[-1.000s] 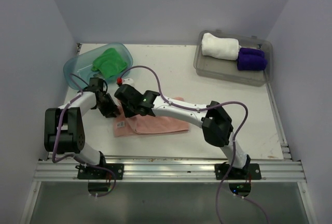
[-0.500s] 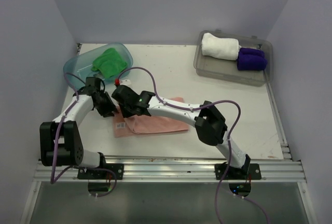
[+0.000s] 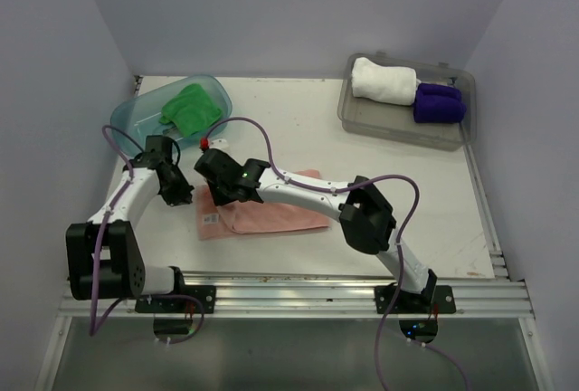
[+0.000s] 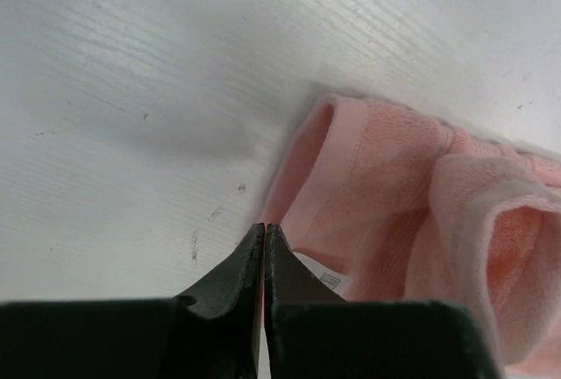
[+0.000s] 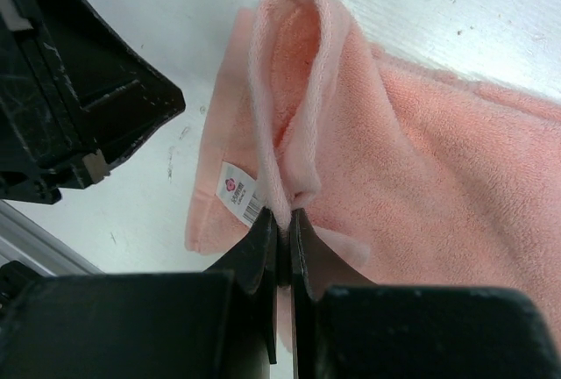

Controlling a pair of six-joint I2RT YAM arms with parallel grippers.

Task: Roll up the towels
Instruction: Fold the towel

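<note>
Rolling the pink towel [image 3: 271, 214] is the step in hand; it lies flat on the table [image 3: 298, 138] close to the near rail, between the two arms. The right fingers [image 5: 270, 234] are clamped on a raised fold at its left end, just beside the sewn label [image 5: 237, 190]. The left fingers [image 4: 260, 243] are pressed together with nothing seen between them, their tips at the towel's left edge; whether they touch it I cannot tell. To roll well, I judge the held fold should travel leftward, low over the cloth and turned over itself evenly, with the other arm minding the near corner so the roll does not skew. The towel's near edge sits close to the table's front edge, so room is tight there, while bare table shows to its right. Farther back on the left, a green towel [image 3: 190, 106] sits unrolled in the teal tub [image 3: 127, 115]; far right, a white towel [image 3: 384, 81] and a purple towel [image 3: 439, 101] lie rolled in the grey tray [image 3: 389, 124]
</note>
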